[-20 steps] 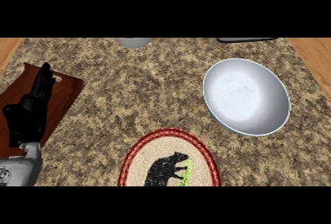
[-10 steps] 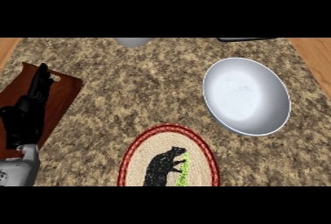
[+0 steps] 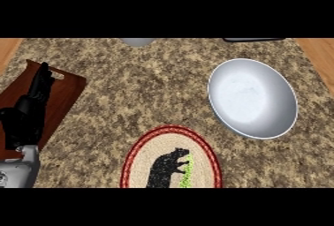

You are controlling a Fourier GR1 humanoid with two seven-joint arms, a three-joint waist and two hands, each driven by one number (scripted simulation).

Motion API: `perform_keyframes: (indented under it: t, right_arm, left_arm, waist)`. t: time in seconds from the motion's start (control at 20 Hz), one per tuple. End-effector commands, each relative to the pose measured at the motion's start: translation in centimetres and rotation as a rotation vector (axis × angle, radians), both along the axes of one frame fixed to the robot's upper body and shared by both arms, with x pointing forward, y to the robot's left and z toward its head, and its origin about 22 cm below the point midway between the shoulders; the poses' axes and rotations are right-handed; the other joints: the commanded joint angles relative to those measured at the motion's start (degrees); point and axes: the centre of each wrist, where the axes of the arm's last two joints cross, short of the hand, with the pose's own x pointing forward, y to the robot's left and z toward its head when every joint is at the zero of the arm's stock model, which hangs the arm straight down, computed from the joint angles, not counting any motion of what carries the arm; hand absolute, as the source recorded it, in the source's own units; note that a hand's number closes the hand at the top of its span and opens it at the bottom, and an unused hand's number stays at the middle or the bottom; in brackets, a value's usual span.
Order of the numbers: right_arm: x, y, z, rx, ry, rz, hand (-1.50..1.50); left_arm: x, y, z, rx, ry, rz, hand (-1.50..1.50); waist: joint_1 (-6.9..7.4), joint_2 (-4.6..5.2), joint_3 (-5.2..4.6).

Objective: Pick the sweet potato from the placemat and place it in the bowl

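At about the same height as before, the left robot hand (image 3: 26,115) rests with fingers straight; the bowl (image 3: 253,98) holds nothing.

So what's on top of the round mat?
On the placemat a black bear shows, printed beside something green. Both are part of the mat's design.

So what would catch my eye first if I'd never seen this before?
Probably the big pale bowl at the right of the speckled counter, with nothing in it. Next, the red-rimmed oval placemat at the bottom middle, where a black bear is printed beside something green. A black hand rests over the wooden board at the left.
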Motion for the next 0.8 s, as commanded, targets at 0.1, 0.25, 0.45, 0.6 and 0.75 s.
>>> perform_keyframes:
  t: [0.1, 0.25, 0.45, 0.6, 0.75]
  right_arm:
    - [1.9, -1.0, 6.7, 0.333, -0.192, -0.166, 1.50]
    - [3.6, -1.4, 6.3, 0.342, -0.212, -0.227, 1.50]
    - [6.3, -3.1, 7.5, 0.429, -0.260, -0.333, 1.50]
    - [8.9, -5.1, 8.5, 0.486, -0.256, -0.392, 1.50]
    - [13.7, -8.6, 8.8, 0.485, -0.352, -0.493, 1.50]
  left_arm:
    - [0.2, -1.3, 0.0, -0.018, -0.007, -0.024, 0.00]
    - [0.7, -1.3, 0.2, -0.010, -0.019, -0.043, 0.00]
    - [1.2, -2.6, 0.7, -0.013, -0.031, -0.070, 0.00]
    - [1.4, -2.1, 1.0, -0.019, -0.020, -0.076, 0.00]
    - [1.4, -1.4, 1.3, -0.006, -0.016, -0.079, 0.00]
  waist:
    - [1.23, 0.59, -0.02]
    - [2.38, 1.23, -0.03]
    - [3.65, 1.50, 0.08]
    - [4.66, 1.44, 0.06]
    - [5.36, 1.37, 0.07]
